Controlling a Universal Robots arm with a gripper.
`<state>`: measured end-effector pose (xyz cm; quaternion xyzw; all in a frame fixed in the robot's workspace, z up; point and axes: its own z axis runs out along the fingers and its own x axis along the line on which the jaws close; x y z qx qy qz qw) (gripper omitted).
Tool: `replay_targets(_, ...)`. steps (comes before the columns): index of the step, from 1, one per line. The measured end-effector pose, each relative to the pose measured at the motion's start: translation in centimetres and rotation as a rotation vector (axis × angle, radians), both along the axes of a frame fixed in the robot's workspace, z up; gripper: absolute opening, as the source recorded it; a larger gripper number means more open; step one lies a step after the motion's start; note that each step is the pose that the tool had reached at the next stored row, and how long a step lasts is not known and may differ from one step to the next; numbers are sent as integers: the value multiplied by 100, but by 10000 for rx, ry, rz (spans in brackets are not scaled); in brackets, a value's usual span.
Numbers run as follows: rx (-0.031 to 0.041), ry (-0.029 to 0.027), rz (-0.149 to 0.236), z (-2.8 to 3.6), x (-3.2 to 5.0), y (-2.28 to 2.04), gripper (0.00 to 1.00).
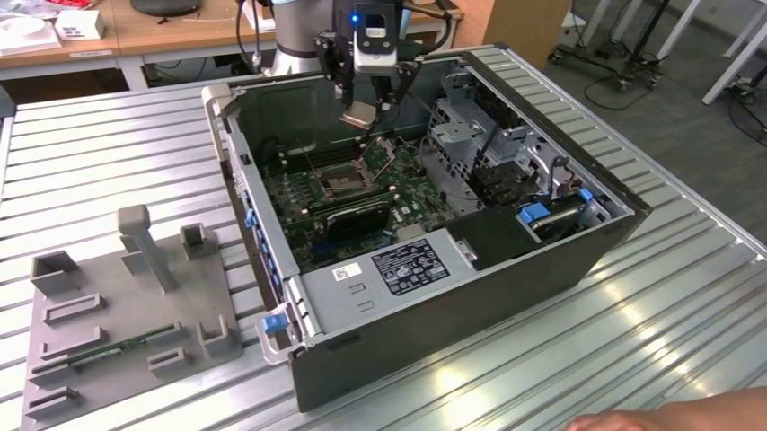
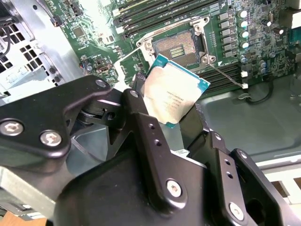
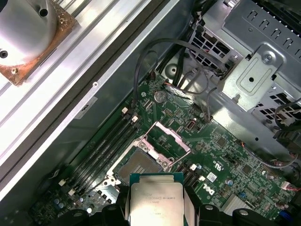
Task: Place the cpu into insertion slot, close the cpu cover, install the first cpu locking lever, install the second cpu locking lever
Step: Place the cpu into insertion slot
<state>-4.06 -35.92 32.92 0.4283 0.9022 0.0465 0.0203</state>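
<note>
Clamping the cpu (image 2: pixel 175 89), the end effector (image 2: pixel 171 121) covers part of its edges.

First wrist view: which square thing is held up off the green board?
The cpu, silvery and solid, clamped in the gripper. The insertion slot lies in the green board; the cpu cover is a hollow frame standing open beside it.

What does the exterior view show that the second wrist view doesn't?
Exterior view: the whole computer case on the ribbed metal table, a grey holder tray at the exterior view's left, and a person's hand at the bottom edge. Second wrist view: black fingers of the tool up close, and the cpu with its green edge. Both: the tool holding the cpu above the open insertion slot, not yet in it.
</note>
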Motion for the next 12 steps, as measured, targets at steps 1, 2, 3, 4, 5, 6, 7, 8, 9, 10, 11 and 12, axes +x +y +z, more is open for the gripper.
replay_targets(1, 0, 0, -46, -1, 0, 0, 54)
replay_targets(2, 0, 0, -105, -2, 0, 0, 54)
replay_targets(3, 0, 0, -178, -3, 0, 0, 54)
replay_targets(4, 0, 0, -249, -4, 0, 0, 54)
replay_targets(5, 1, 0, -320, -5, 0, 0, 54)
replay_targets(6, 1, 0, -389, -6, 0, 0, 54)
replay_targets(7, 2, 0, -448, -6, 0, 0, 54)
replay_targets(8, 2, 0, -469, -6, 0, -1, 54)
replay_targets(9, 1, 0, -471, -6, 0, 0, 54)
replay_targets(10, 1, 0, -483, -6, 0, 0, 54)
replay_targets(11, 1, 0, -494, -6, 0, 0, 54)
replay_targets(12, 0, 0, -495, -6, 0, 0, 54)
